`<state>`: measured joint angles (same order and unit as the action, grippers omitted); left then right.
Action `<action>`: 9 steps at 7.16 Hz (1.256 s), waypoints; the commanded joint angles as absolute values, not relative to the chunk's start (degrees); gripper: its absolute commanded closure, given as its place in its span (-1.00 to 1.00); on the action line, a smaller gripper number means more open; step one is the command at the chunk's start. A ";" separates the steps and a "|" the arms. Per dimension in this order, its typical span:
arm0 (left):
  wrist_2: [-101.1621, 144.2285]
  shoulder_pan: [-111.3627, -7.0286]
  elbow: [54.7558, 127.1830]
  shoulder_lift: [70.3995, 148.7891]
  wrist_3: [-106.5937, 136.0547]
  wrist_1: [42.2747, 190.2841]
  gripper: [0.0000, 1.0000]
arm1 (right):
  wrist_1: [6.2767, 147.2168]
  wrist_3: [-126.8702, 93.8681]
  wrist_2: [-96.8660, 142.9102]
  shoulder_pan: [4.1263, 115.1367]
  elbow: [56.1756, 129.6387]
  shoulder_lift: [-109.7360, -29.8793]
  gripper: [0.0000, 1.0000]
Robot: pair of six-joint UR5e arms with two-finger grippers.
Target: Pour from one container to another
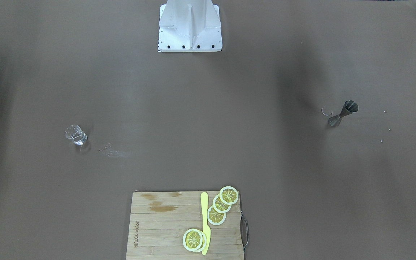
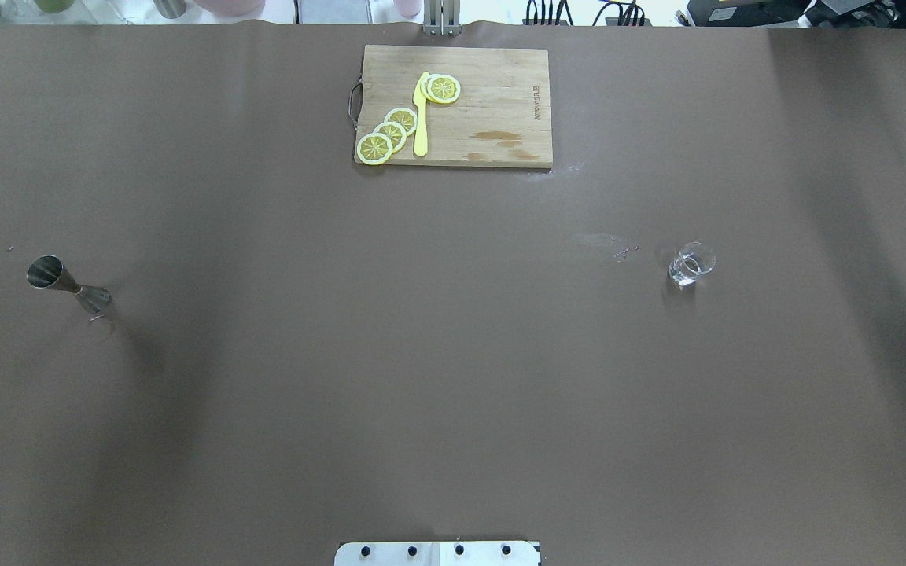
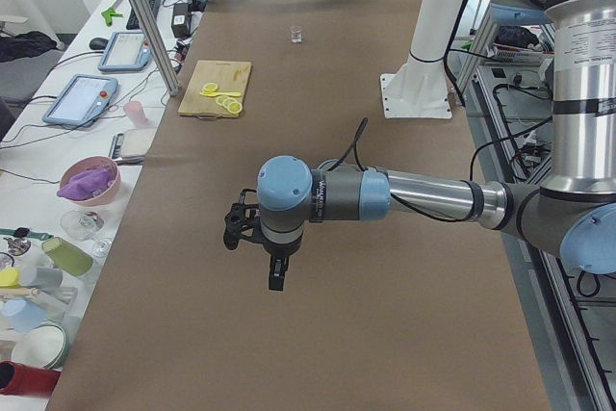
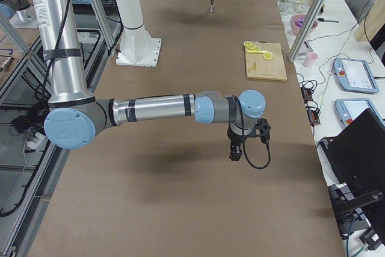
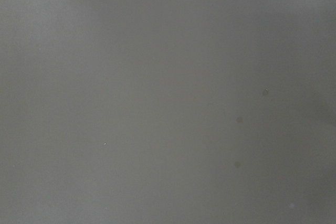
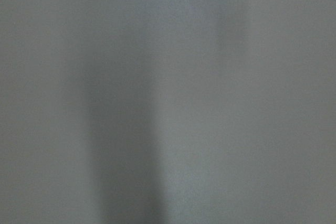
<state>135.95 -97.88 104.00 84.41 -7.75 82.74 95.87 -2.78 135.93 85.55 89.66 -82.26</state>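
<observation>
The steel jigger (image 1: 343, 113) stands upright on the brown table, on my left side (image 2: 68, 283), and shows far off in the exterior right view (image 4: 212, 3). The clear glass tumbler (image 1: 75, 135) stands on my right side (image 2: 689, 265), small and distant in the exterior left view (image 3: 296, 34). My left gripper (image 3: 275, 281) hangs high above the table, pointing down, well away from the jigger. My right gripper (image 4: 235, 153) hangs the same way, far from the tumbler. I cannot tell whether either is open or shut. Both wrist views show only blurred table surface.
A wooden cutting board (image 2: 500, 86) with lemon slices (image 2: 390, 134) and a yellow knife (image 2: 421, 114) lies at the table's far middle edge. The white robot base (image 1: 190, 27) stands at my side. Cups, bowls and tablets crowd the bench (image 3: 87, 141) beyond that edge.
</observation>
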 commanded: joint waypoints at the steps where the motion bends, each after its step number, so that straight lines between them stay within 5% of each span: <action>1: 135.88 -97.82 104.41 85.08 -5.63 82.97 -0.95 | 95.80 -3.16 135.53 86.04 89.56 -82.44 -1.00; 9: 135.62 -97.56 103.01 84.90 -0.17 86.84 -0.95 | 95.37 -3.25 132.89 87.72 94.22 -82.89 -1.00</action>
